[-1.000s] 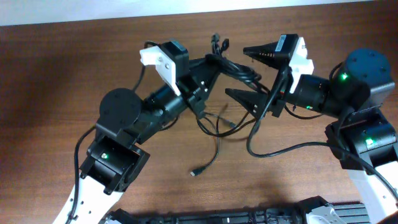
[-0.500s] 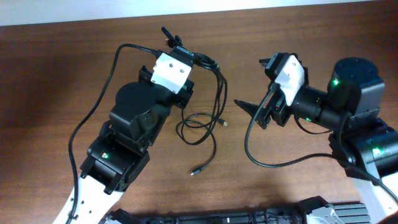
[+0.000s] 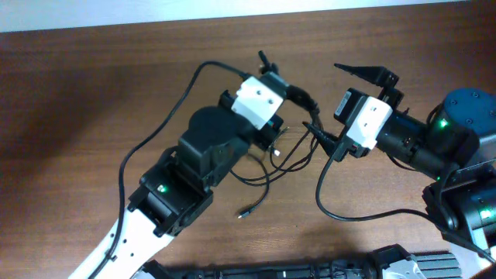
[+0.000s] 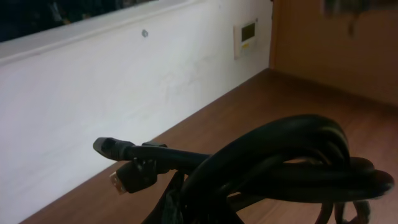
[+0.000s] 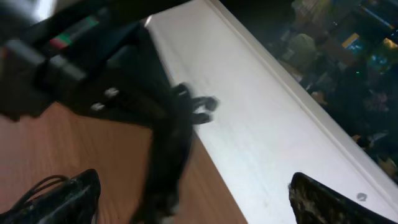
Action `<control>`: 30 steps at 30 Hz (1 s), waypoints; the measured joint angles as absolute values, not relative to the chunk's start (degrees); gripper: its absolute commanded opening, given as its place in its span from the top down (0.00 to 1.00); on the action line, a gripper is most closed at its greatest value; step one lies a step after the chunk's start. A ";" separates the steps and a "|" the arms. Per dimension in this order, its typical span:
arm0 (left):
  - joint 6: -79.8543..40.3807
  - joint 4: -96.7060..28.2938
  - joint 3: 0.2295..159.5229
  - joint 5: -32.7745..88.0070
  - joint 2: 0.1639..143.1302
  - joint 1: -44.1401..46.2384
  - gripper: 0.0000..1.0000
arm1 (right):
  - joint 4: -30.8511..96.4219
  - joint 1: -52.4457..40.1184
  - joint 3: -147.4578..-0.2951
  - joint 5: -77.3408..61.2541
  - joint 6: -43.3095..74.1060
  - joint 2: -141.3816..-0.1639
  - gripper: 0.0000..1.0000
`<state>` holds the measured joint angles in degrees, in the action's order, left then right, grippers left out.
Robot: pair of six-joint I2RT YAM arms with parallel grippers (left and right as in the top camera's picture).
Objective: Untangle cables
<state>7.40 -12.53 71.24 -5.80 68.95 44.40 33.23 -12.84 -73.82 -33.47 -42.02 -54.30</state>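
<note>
The cables are thin black cords. A knotted bundle [image 3: 298, 94] hangs from my left gripper [image 3: 285, 91], which is shut on it above the table. Loose loops [image 3: 267, 167] trail down to the wood, ending in a small plug [image 3: 242, 215]. In the left wrist view the bundle [image 4: 280, 168] fills the lower frame, and a plug end [image 4: 124, 177] sticks out to the left. My right gripper [image 3: 320, 94] is wide open, with one finger on each side of the bundle. In the right wrist view its jaws [image 5: 199, 202] frame a blurred black shape and hold nothing.
Brown wooden table [image 3: 93, 93] with a white wall strip along the far edge. Each arm's thick black wire arcs over the table, the left [image 3: 155, 132] and the right [image 3: 333, 209]. Dark equipment [image 3: 271, 271] lies at the near edge.
My left arm has swung right, carrying the bundle toward the right gripper. My right gripper has turned and shifted, so its open fingers now straddle the bundle. The loose loops have dragged right.
</note>
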 measured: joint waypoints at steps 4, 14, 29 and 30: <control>7.20 -12.93 74.87 -5.78 70.24 44.40 1.00 | 35.33 -12.84 -73.82 -33.47 -42.63 -54.30 0.24; 6.98 -13.15 75.57 -5.82 70.30 47.97 1.00 | 34.06 -12.84 -73.82 -32.86 -43.46 -54.30 0.90; 0.08 -13.56 75.66 -13.89 70.30 48.47 0.29 | 31.81 -12.84 -73.80 -32.38 -35.38 -54.43 0.96; -2.09 -13.56 75.66 -14.00 70.30 48.47 0.26 | 31.20 -12.84 -73.80 -32.38 -34.44 -54.43 0.96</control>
